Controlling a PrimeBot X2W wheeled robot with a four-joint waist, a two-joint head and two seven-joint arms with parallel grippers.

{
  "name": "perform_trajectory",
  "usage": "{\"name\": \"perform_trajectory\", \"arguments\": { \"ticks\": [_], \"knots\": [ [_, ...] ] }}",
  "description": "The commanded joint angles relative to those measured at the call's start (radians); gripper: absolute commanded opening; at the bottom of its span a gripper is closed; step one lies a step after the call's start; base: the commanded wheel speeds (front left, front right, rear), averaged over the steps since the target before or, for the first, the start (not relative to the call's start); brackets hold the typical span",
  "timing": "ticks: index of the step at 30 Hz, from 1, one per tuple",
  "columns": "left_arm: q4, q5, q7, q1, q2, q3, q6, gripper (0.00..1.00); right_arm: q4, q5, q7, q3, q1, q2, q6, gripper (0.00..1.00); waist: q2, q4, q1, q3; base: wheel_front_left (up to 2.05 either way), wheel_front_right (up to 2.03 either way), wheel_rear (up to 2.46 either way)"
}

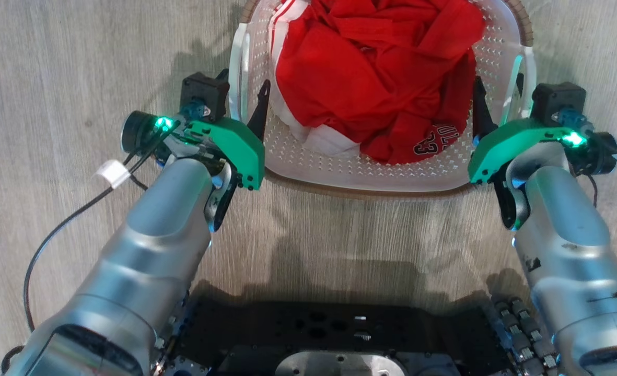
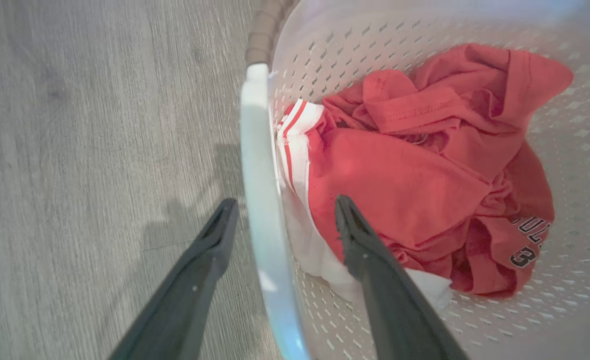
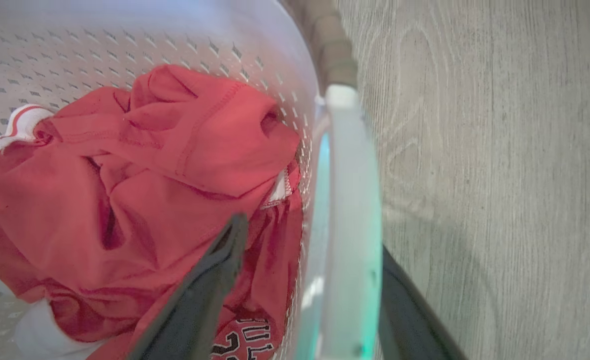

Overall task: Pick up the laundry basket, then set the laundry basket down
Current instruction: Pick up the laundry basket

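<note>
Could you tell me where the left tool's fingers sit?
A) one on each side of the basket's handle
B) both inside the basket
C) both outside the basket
A: the open left tool straddles the white handle of the laundry basket, one finger over the wooden floor, the other above the red jersey inside.

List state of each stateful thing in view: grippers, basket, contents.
left gripper: open, one finger each side of the left handle, not clamped.
right gripper: open, one finger each side of the right handle.
laundry basket: upright, loaded; on the floor, not lifted.
red garment: crumpled, inside the basket.
white striped garment: bunched under the red one.
</note>
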State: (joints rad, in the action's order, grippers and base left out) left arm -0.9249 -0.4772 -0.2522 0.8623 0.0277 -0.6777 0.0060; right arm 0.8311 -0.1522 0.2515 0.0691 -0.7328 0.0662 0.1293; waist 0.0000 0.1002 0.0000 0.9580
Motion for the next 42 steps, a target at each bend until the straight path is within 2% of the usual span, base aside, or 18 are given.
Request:
{"name": "perform_trajectory", "arguments": {
  "ticks": [1,6,7,8,9,10,11,12,13,14,15,30,42],
  "knots": [
    [0.009,-0.008,-0.010,-0.016,0.023,0.004,0.007,1.00,-0.004,-0.006,0.010,0.022,0.042,-0.016,0.001,1.00,0.0000,0.000,0.0000,0.001,0.00,0.00,0.00],
    [0.010,-0.021,-0.010,-0.016,0.023,-0.015,0.012,1.00,-0.001,-0.006,0.010,0.023,0.039,-0.016,0.001,1.00,0.0000,-0.001,0.0000,0.001,0.00,0.00,0.00],
    [0.009,-0.024,-0.010,-0.016,0.023,-0.019,0.013,0.93,-0.001,-0.007,0.010,0.023,0.038,-0.016,0.001,1.00,0.0000,-0.002,0.0000,0.000,0.00,0.00,0.00],
    [0.007,-0.026,-0.010,-0.016,0.023,-0.022,0.013,0.86,0.000,-0.007,0.010,0.025,0.038,-0.016,0.001,0.93,0.0000,-0.002,0.0000,-0.001,0.00,0.00,0.00],
    [0.006,-0.029,-0.010,-0.017,0.023,-0.026,0.013,0.76,0.001,-0.008,0.010,0.026,0.038,-0.016,0.001,0.79,0.0000,-0.002,0.0000,-0.002,0.00,0.00,0.00],
    [0.005,-0.031,-0.010,-0.018,0.023,-0.029,0.014,0.55,0.003,-0.009,0.010,0.028,0.038,-0.016,0.001,0.58,0.0000,-0.002,0.0000,-0.003,0.00,0.00,0.00],
    [0.003,-0.033,-0.010,-0.019,0.023,-0.033,0.014,0.47,0.005,-0.010,0.010,0.031,0.038,-0.016,0.001,0.48,0.0000,-0.003,0.0000,-0.005,0.00,0.00,0.00],
    [0.002,-0.036,-0.010,-0.020,0.023,-0.036,0.015,0.42,0.008,-0.011,0.010,0.034,0.037,-0.016,0.001,0.42,0.0000,-0.003,0.0000,-0.007,0.00,0.00,0.00],
    [0.000,-0.038,-0.010,-0.022,0.023,-0.040,0.015,0.29,0.011,-0.012,0.010,0.037,0.037,-0.016,0.001,0.34,0.0000,-0.004,0.0000,-0.009,0.00,0.00,0.00],
    [-0.002,-0.041,-0.010,-0.023,0.023,-0.044,0.016,0.08,0.016,-0.011,0.010,0.043,0.036,-0.016,0.001,0.18,0.0000,-0.004,0.0000,-0.011,0.00,0.00,0.00],
    [-0.003,-0.043,-0.010,-0.025,0.023,-0.048,0.016,0.00,0.021,-0.010,0.010,0.049,0.035,-0.016,0.001,0.00,0.0000,-0.004,0.0000,-0.014,0.00,0.00,0.00],
    [-0.015,-0.097,-0.010,-0.047,0.023,-0.101,0.019,0.00,0.080,-0.034,0.010,0.078,0.026,-0.016,0.001,0.00,0.0000,-0.004,0.0000,-0.053,0.00,0.00,0.00],
    [-0.062,-0.147,-0.010,-0.090,0.023,-0.133,0.016,0.00,0.151,-0.098,0.010,0.141,0.025,-0.016,0.001,0.00,0.0000,-0.012,0.0000,-0.150,0.00,0.00,0.00]
  ]
}}
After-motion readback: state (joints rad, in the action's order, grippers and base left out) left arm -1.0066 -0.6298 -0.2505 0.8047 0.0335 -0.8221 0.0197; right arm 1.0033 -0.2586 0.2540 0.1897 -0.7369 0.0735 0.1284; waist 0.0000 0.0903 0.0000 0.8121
